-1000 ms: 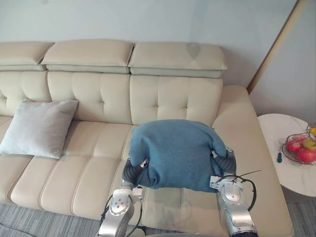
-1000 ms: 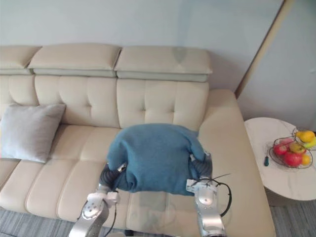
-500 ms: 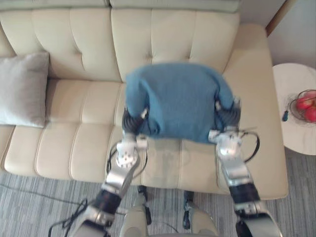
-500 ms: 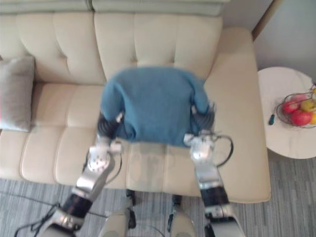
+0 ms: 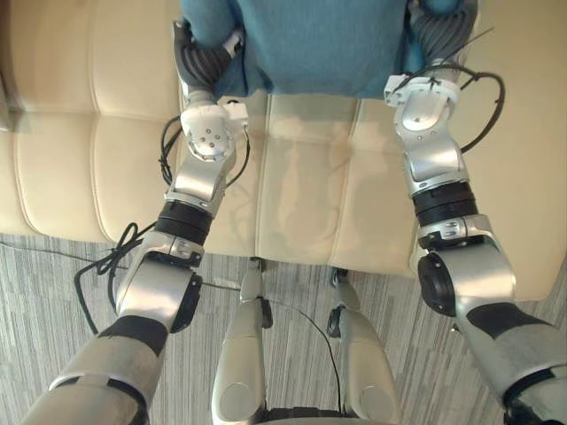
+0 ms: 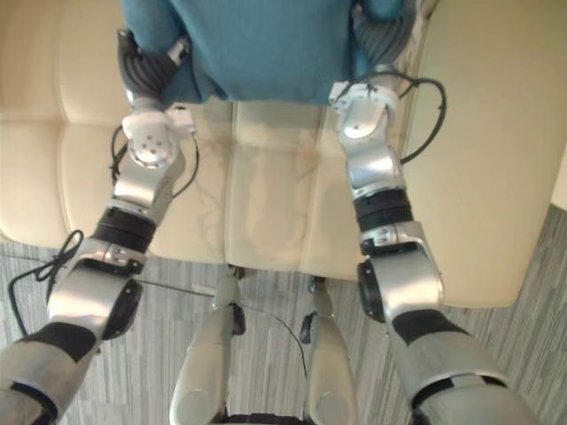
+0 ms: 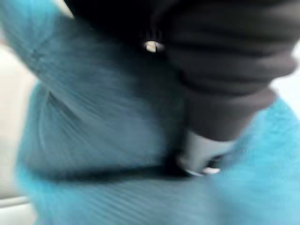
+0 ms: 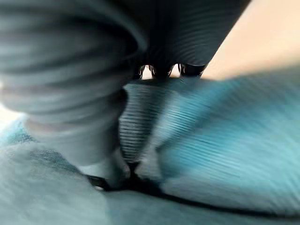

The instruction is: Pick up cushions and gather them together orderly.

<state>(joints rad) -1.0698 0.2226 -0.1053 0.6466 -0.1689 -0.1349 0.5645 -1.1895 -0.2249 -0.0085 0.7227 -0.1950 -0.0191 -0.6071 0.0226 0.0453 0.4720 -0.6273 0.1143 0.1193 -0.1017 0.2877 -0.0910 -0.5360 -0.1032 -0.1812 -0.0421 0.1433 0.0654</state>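
Over the sofa (image 5: 301,195) seat, at the far edge of the eye views, hangs the blue cushion (image 5: 319,44), carried between the two hands. The right hand (image 5: 438,25) pinches it: in its wrist view the thumb sinks into a fold of cloth with the dark fingertips (image 8: 161,71) across from it. The left hand (image 5: 202,60) lies against the cushion's other side, but I cannot tell how it grips.

By my reading the pick-up is done for this one cushion. Setting it down neatly beside the others is left, so the task looks early.

The cushion is soft and plump, with rounded corners and a fine ribbed knit that dents under pressure. The sofa is cream, smooth and slightly glossy like leather, stitched into padded panels. Below it lies grey streaked carpet (image 5: 53,292).
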